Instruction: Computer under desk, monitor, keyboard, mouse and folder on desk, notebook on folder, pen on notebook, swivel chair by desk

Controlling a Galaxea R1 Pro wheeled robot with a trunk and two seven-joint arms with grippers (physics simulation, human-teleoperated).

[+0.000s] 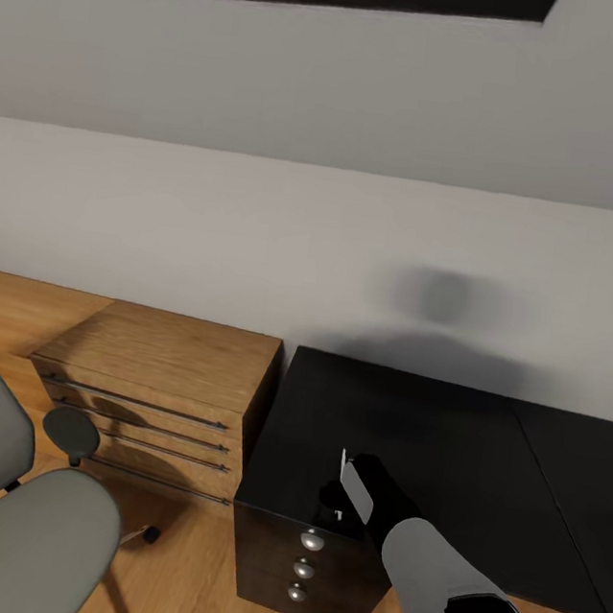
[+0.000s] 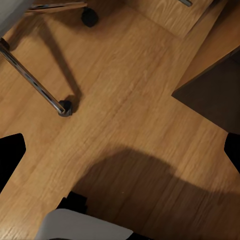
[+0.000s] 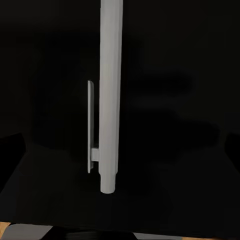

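While the right gripper point(image 1: 352, 492) hangs low over the black bench point(image 1: 441, 460) at lower centre, its jaws stand wide open, with the pale pen between them; the left jaws' state I cannot tell.

Bare black desk point(image 1: 444, 441) top ahead, low wooden cabinet point(image 1: 168, 366) and swivel chair point(image 1: 18, 511) crowding its left

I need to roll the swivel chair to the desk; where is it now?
In the head view the swivel chair stands at lower left on the wood floor, in front of the wooden cabinet, left of the desk.
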